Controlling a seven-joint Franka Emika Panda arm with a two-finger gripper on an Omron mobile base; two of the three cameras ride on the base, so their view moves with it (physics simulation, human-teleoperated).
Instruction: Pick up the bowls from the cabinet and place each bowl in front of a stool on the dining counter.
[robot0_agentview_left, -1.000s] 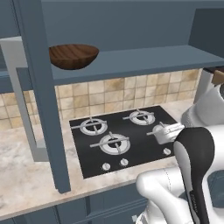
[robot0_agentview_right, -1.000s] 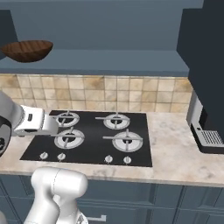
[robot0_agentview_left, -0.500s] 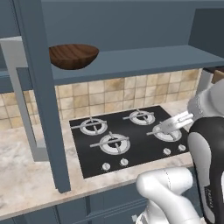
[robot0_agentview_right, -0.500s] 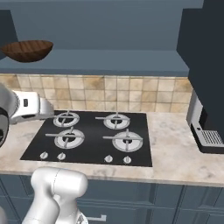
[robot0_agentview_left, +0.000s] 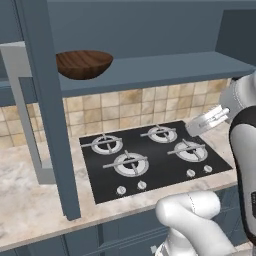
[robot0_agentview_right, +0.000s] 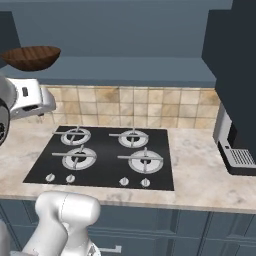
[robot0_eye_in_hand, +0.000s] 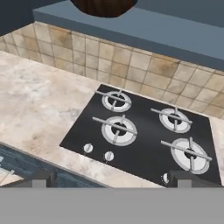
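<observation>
Fingers (robot0_eye_in_hand: 43, 178) of the gripper (robot0_eye_in_hand: 113, 180) stand spread wide, holding and touching nothing, hanging in front of the black hob (robot0_eye_in_hand: 144, 140). Up and ahead of them the brown wooden bowl (robot0_eye_in_hand: 103, 6) sits on the blue-grey cabinet shelf (robot0_eye_in_hand: 175, 37).

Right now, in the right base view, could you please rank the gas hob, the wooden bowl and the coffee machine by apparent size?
1. Black gas hob, clearly largest.
2. Wooden bowl and coffee machine look similar; the machine is cut off by the frame edge, so I won't rank them.

White glossy arm (robot0_agentview_left: 200, 220) – dark joints, rounded segs.
</observation>
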